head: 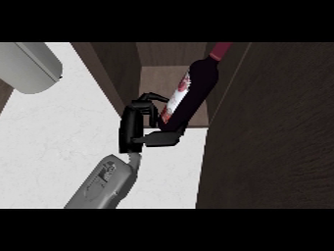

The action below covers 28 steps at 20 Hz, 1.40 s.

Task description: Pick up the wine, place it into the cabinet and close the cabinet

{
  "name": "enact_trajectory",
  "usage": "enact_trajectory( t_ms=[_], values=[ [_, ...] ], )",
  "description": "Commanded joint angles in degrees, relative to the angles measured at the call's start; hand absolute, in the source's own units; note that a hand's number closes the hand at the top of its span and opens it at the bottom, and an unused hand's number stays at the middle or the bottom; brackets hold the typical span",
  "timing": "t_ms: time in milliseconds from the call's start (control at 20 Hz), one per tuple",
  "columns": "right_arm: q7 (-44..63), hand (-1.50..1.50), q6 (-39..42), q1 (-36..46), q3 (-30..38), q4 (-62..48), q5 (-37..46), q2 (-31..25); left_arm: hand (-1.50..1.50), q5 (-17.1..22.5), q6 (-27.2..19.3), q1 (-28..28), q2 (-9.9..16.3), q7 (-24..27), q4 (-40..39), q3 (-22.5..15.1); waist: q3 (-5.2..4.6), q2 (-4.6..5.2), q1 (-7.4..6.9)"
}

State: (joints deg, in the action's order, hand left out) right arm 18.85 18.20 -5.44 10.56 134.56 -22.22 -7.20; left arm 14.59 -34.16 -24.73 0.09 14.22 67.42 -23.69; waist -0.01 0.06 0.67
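— White stone table (61, 142) below, dark brown wooden cabinet (278, 147) open. Where's the wine?

— My black hand (144, 128) is curled round the dark glass wine bottle (195, 93), tilted at the cabinet's opening.

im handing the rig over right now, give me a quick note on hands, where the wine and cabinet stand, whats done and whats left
Hands: one robot hand shows, fingers and thumb curled round the lower part of the wine bottle. Its side cannot be told from this view. The other hand is out of view.
Things: the bottle is tilted, neck pointing into the open cabinet, its base at the cabinet's front edge. The cabinet door stands open at the right.
Done: wine picked up and brought to the opening.
Left: set the bottle inside, release, withdraw, close the door.
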Motion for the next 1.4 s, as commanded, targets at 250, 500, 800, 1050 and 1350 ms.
enact_trajectory(
  t_ms=[250, 500, 800, 1050, 1350],
  values=[
    [2.66, -1.5, -0.26, -2.59, 0.95, 4.98, -4.22, 0.8, 1.5, 6.18, -2.09, -5.23, -0.09, 9.01, -11.88, -1.09, 0.0, -0.02, 0.1],
    [-1.18, -1.5, 3.44, -3.53, 3.3, 0.96, -5.07, 0.38, 1.5, 15.79, 0.17, -12.73, -0.09, 15.52, -22.41, -1.01, -0.01, 0.18, 1.02],
    [5.31, -1.5, -0.48, 1.34, 3.49, 3.96, -6.71, -1.97, 1.5, 17.65, 5.69, -17.66, -0.09, 17.3, -28.29, 2.18, -0.02, 0.11, 0.54],
    [0.27, -1.5, 2.08, -3.07, 3.24, 3.44, -4.8, 1.04, 1.5, 22.14, 6.35, -24.06, -0.09, 16.75, -35.43, 2.3, -0.01, 0.25, 1.41],
    [-0.8, -1.5, 3.12, 0.55, 0.45, -1.18, -2.53, 1.29, 1.5, 27.29, 6.82, -28.9, -0.09, 19.9, -43.9, 0.9, -0.04, 0.63, 1.91]
  ],
)
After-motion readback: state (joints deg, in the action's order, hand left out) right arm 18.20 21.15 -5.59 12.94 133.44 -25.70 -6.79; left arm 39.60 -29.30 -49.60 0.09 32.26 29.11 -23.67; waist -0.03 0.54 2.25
